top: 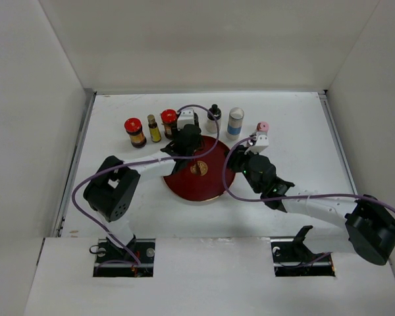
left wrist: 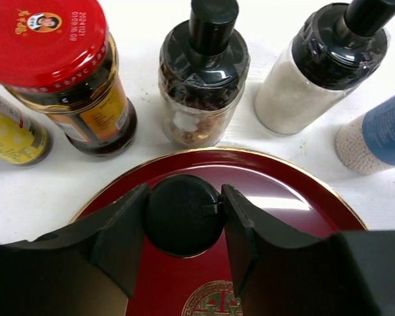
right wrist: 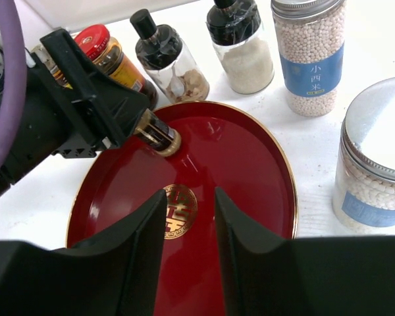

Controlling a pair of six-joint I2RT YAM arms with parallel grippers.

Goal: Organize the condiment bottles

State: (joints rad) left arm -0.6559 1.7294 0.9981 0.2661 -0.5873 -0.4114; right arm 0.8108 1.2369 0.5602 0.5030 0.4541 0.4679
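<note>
Left claw (left wrist: 184, 192) clamped on small black-capped dark bottle (left wrist: 183, 220). Bottle low over dark-red plate (right wrist: 250, 171), near far rim; contact with plate unclear. Right claw (right wrist: 189, 194) empty, fingers narrowly apart, above plate's right rim. Behind plate on table (top: 289, 118), in row: red-lidded jar (left wrist: 46, 39), black-topped spice bottle (left wrist: 204, 72), white-filled bottle (left wrist: 316, 72), blue-labelled jar (right wrist: 311, 59).

Yellow-labelled bottle (left wrist: 13, 135) cut off left, blue-labelled cylinder (left wrist: 382, 131) cropped right, gripped bottle (left wrist: 182, 214) body hidden under its cap
</note>
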